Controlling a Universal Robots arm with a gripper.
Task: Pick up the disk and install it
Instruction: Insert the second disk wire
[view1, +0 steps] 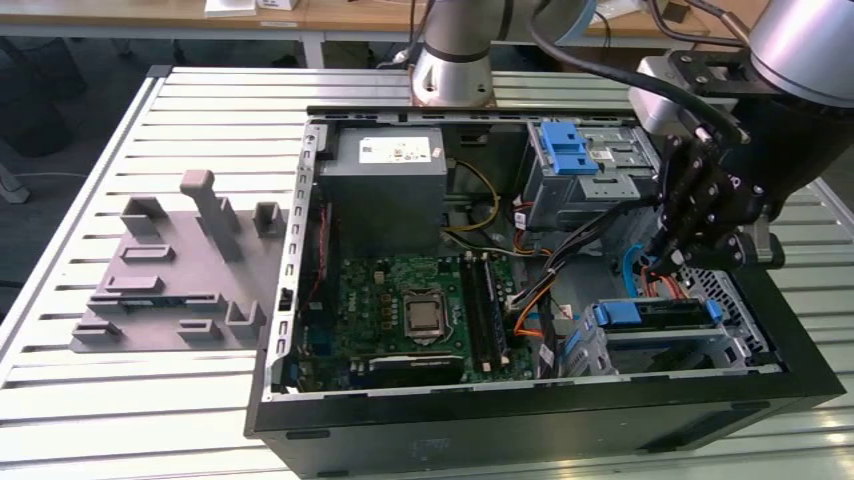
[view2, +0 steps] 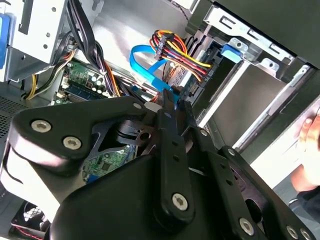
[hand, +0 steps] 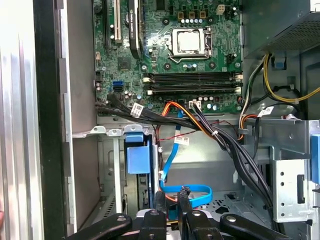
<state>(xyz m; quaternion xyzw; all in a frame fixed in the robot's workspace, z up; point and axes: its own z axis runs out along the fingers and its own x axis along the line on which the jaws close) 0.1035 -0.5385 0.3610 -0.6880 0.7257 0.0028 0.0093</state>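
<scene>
I have the pincer (view1: 663, 262) hanging inside the open computer case (view1: 534, 420), over the compartment at the exterior view's right. In both wrist views its two black fingertips (view2: 172, 107) sit slightly apart with nothing between them — partly open, and holding no part that I can see.

The disk (view1: 650, 314) lies just below and slightly ahead of the pincer in the exterior view, seated edge-up in the lower drive cage (view1: 727, 350), with its blue rails along the top and a blue tab at the end nearer the motherboard (view1: 400, 310). In the first wrist view that same blue tab (hand: 137, 159) shows directly beyond the fingertips, standing in the grey metal bay.

A flat blue data cable (hand: 187, 192) loops right at the fingertips in the first wrist view; whether it touches them I cannot tell. A bundle of coloured power wires (view2: 177, 50) runs just past the pincer toward the disk's end in the second wrist view.

Farther from the pincer, on the far side of the case, sits the grey power supply (view1: 387, 180), and beside it the upper drive cage (view1: 587, 165) with its own blue latch.

A person's hand (view2: 310, 155) shows at the edge of the second wrist view, well apart from the pincer.
</scene>
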